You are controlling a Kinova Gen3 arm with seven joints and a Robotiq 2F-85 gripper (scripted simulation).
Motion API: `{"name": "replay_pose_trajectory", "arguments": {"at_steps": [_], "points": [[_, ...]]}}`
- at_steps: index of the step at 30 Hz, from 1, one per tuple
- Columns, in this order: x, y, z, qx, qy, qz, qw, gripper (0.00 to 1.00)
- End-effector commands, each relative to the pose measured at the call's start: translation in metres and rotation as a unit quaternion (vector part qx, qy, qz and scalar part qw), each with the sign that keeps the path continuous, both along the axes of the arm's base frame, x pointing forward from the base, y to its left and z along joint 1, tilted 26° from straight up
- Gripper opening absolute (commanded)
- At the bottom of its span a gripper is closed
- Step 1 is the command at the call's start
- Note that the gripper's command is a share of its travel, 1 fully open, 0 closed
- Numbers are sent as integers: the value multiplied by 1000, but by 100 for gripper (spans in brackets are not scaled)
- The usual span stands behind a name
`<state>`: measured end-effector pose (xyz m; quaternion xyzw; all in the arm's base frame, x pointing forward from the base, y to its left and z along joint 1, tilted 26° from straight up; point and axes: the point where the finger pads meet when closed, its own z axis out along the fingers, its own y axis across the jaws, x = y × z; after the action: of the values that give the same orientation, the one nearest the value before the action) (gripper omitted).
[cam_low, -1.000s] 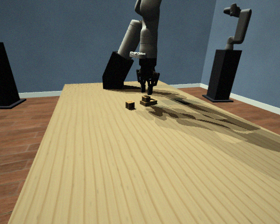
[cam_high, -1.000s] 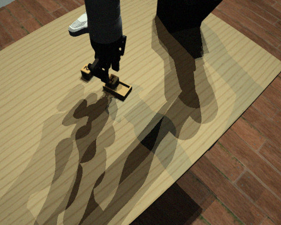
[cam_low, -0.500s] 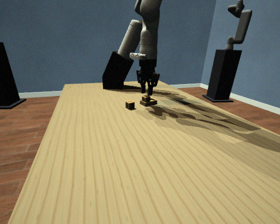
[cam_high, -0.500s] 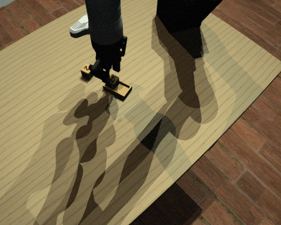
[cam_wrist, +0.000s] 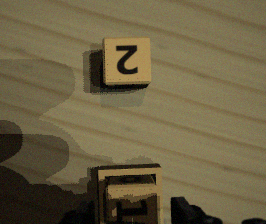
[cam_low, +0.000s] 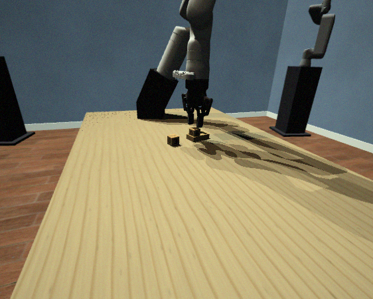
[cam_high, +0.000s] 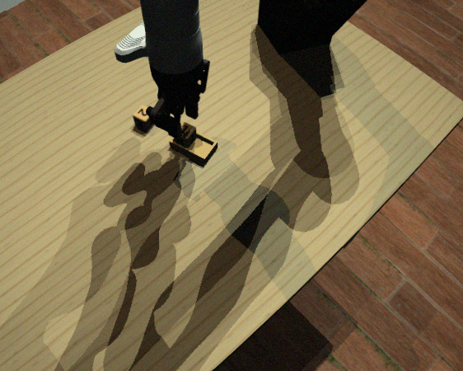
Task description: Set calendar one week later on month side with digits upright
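The wooden tray (cam_high: pixel 203 146) (cam_low: pixel 204 136) (cam_wrist: pixel 129 169) rests on the table. One cube (cam_high: pixel 187 133) (cam_low: pixel 194 131) (cam_wrist: pixel 131 194) stands in one end, a dark 1 on its shaded top, lying sideways in the wrist view; the tray's other end is bare. The second cube (cam_high: pixel 142 119) (cam_low: pixel 173 140) (cam_wrist: pixel 127 61) sits on the table outside the tray, a 2 on top, upside down in the wrist view. The gripper (cam_high: pixel 186 127) (cam_low: pixel 195 124) (cam_wrist: pixel 128 212) is partly open, pointing down, its fingers above and around the tray cube, apparently not touching it. The cubes' side digits are not readable.
A white mouse-like part of the arm shows beside it in the top view. The black arm pedestal (cam_high: pixel 299 29) (cam_low: pixel 154 99) stands at the table's far end. Arm shadows cross the table (cam_high: pixel 46 144) (cam_low: pixel 120 199). Other arms on pedestals stand beyond the table.
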<state>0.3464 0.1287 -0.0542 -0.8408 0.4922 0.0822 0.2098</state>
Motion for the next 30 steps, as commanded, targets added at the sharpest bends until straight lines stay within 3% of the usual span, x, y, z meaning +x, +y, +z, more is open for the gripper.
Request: {"name": "replay_pose_trajectory", "arguments": {"at_steps": [1, 18, 30], "points": [[0, 0, 0, 0, -1, 0, 1000, 46], [0, 0, 0, 0, -1, 0, 1000, 46], [1, 5, -11, 0, -1, 0, 1000, 46]]}}
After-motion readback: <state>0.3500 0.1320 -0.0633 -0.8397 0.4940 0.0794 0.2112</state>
